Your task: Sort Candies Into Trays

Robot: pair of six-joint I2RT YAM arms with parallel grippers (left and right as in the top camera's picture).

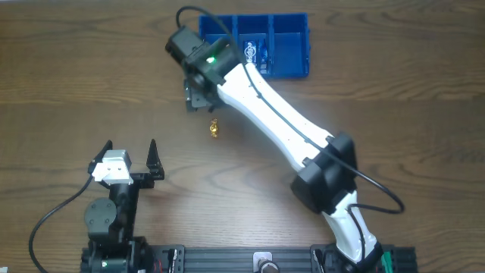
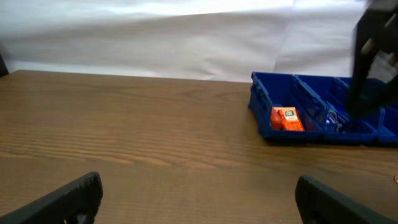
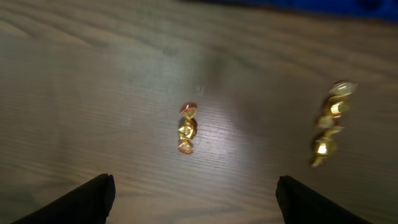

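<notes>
You're working on a brown wood-grain surface (image 1: pixel 394 114), matte and streaked, with a plain white backdrop (image 2: pixel 155 37) behind it in the left wrist view.

At the far side sits a blue plastic tray (image 1: pixel 292 68), a rectangle with smooth walls that split it into three bins side by side. From the left wrist view, the end bin nearest that camera holds an orange candy (image 2: pixel 287 118), blocky and flat-faced. The next bin holds a crinkly blue-wrapped piece (image 2: pixel 333 117). I can't make out what is in the third bin.

Your right arm (image 1: pixel 265 106), with its white shell and black joints, reaches across the middle and covers the tray's left corner in the top view. Its right hand (image 3: pixel 196 182) hangs over bare wood just in front of the tray, with its dark fingers spread wide and holding nothing.

Between those fingers lies a gold candy (image 3: pixel 186 129), shiny foil with a round middle and twisted ends, flat on the surface. Off to one side lies a gold pair (image 3: pixel 328 121), end to end, apart from the first candy.

Your left hand (image 1: pixel 130 145) is near its base, well away from the candies, fingers apart and empty.
</notes>
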